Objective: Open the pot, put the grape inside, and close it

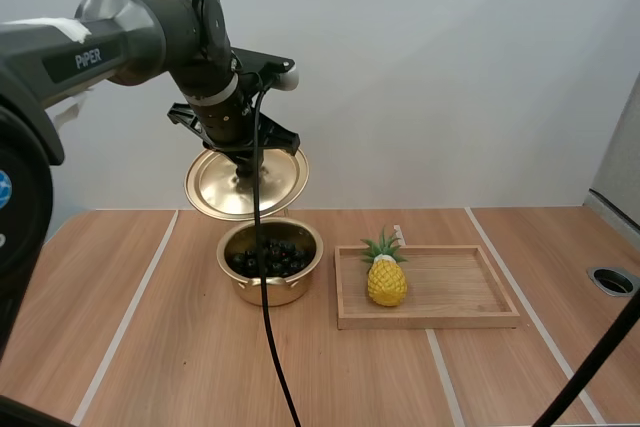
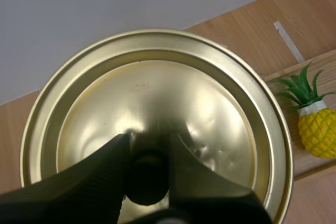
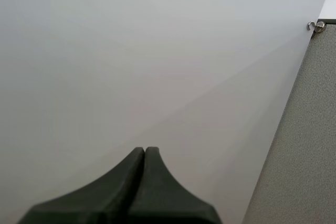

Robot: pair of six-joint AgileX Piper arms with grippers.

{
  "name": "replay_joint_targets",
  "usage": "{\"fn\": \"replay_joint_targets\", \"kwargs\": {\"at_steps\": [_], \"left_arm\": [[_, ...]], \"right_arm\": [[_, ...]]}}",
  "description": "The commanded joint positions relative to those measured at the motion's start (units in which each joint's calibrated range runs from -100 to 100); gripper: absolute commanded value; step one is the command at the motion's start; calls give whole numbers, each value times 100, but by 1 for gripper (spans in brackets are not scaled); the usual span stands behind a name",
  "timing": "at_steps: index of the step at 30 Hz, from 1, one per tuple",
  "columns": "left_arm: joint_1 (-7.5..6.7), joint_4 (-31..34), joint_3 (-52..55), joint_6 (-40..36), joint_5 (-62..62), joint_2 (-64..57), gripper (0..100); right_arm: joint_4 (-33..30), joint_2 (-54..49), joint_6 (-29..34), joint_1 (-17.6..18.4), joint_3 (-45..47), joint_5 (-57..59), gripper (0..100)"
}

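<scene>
The left gripper is holding the golden lid tilted above the open pot, where dark grapes are lying; a pineapple is sitting in the wooden tray beside it.

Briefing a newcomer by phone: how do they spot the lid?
Left of the wooden tray stands a gold pot holding grapes. The lid hangs tilted above it, knob pinched by the left gripper; unlike everything else, it is off the table.
</scene>
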Motion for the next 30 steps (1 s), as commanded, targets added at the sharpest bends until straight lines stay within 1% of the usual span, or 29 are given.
{"fn": "replay_joint_targets", "kwargs": {"at_steps": [1,7,19,27,30], "left_arm": [[-7,-161,215,48,-541,-48,0],[-7,-193,537,79,-1077,3,0],[-7,-193,584,158,-1075,904,0],[-7,-202,584,310,-1133,1164,0],[-7,-358,584,426,-1133,1209,0]], "right_arm": [[-29,-68,13,-29,-54,30,0],[-29,-68,13,-29,-54,30,0],[-29,-68,13,-29,-54,30,0],[-29,-68,13,-29,-54,30,0],[-29,-68,13,-29,-54,30,0]]}}
